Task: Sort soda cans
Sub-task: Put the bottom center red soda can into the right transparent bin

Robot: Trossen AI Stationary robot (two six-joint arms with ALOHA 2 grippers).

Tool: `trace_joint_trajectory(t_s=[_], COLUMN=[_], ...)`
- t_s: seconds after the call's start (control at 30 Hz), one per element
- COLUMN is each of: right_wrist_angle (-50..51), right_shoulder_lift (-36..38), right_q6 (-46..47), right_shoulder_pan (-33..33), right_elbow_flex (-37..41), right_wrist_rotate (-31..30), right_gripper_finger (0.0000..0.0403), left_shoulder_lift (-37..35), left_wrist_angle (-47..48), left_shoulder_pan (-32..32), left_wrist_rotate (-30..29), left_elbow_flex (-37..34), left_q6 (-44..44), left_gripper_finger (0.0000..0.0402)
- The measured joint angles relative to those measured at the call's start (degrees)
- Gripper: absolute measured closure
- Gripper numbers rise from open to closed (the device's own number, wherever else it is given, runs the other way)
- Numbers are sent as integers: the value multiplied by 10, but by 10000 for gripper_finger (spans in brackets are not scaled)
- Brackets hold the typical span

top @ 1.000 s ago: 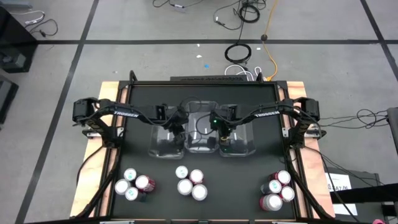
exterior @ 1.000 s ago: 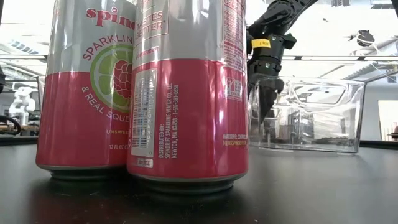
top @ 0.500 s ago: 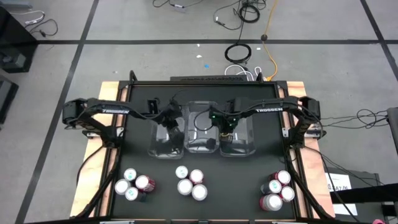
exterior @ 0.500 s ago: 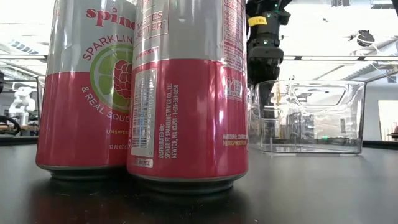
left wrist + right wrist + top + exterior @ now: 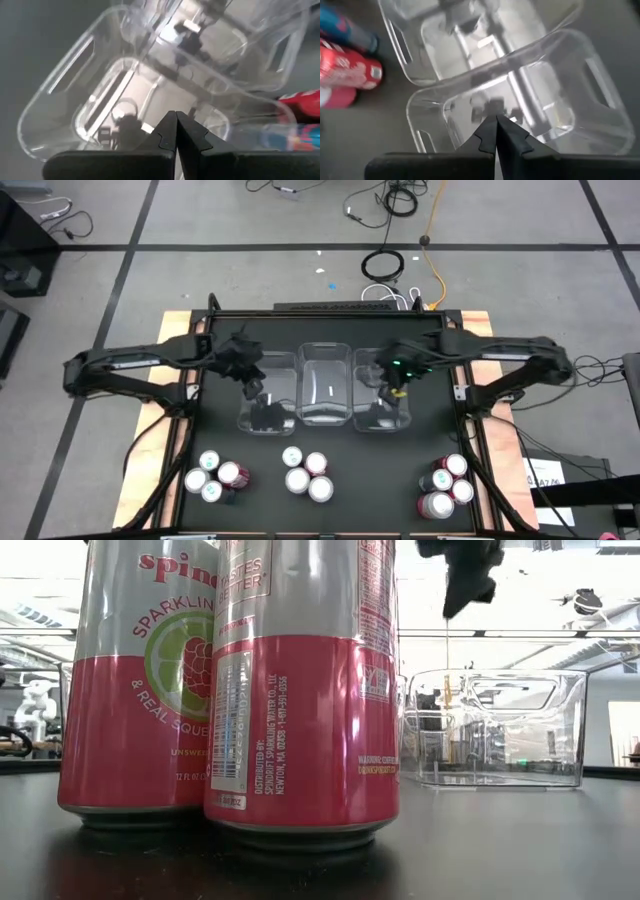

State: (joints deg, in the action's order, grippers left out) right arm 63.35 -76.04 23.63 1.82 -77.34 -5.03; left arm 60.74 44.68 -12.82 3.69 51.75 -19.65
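The soda cans stand upright in three clusters along the table's near edge: left (image 5: pixel 215 477), middle (image 5: pixel 305 473) and right (image 5: pixel 445 485). In the low view two pink-and-silver cans (image 5: pixel 230 690) fill the foreground. Red and blue cans show at the edge of the left wrist view (image 5: pixel 300 120) and the right wrist view (image 5: pixel 345 65). My left gripper (image 5: pixel 253 387) hangs shut above the left clear bin (image 5: pixel 100 100). My right gripper (image 5: pixel 393 385) hangs shut above the right clear bin (image 5: pixel 530 100). Neither holds anything.
Three clear plastic bins stand side by side at the table's middle: left (image 5: pixel 268 402), middle (image 5: pixel 325 385), right (image 5: pixel 385 405). The low view shows one bin (image 5: pixel 500 730) behind the cans. A bare dark tabletop (image 5: pixel 360 450) lies between bins and cans.
Both grippers have risen from beside the middle bin and drawn apart, the left toward the table's left edge, the right toward its right edge. Both stayed shut. In the low view a gripper has climbed from bin height to the picture's top. Cans and bins have kept still.
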Motion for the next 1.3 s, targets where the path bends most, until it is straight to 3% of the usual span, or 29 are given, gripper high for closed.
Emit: trace_joint_trajectory(t_s=[0.17, 0.4, 0.63, 0.97, 1.3], right_wrist_angle=[1, -2, -38, -186, -207], right_shoulder_lift=[54, 63, 72, 125, 135], right_q6=[60, 107, 181, 268, 258], right_shoulder_pan=[-58, -130, -202, -279, -313], right_elbow_flex=[0, 4, 79, 204, 206], right_wrist_rotate=[-66, -137, -205, -205, -205], right_gripper_finger=[403, 403, 403, 403, 403], left_shoulder_lift=[-56, -110, -129, -128, -128], left_wrist_angle=[-2, -13, -60, -124, -86], left_shoulder_pan=[35, 101, 190, 313, 325], left_wrist_rotate=[-11, -55, -79, -216, -222], left_elbow_flex=[0, 0, -1, -34, -35], left_q6=[-23, -40, -69, -116, -116], left_gripper_finger=[391, 391, 391, 391, 391])
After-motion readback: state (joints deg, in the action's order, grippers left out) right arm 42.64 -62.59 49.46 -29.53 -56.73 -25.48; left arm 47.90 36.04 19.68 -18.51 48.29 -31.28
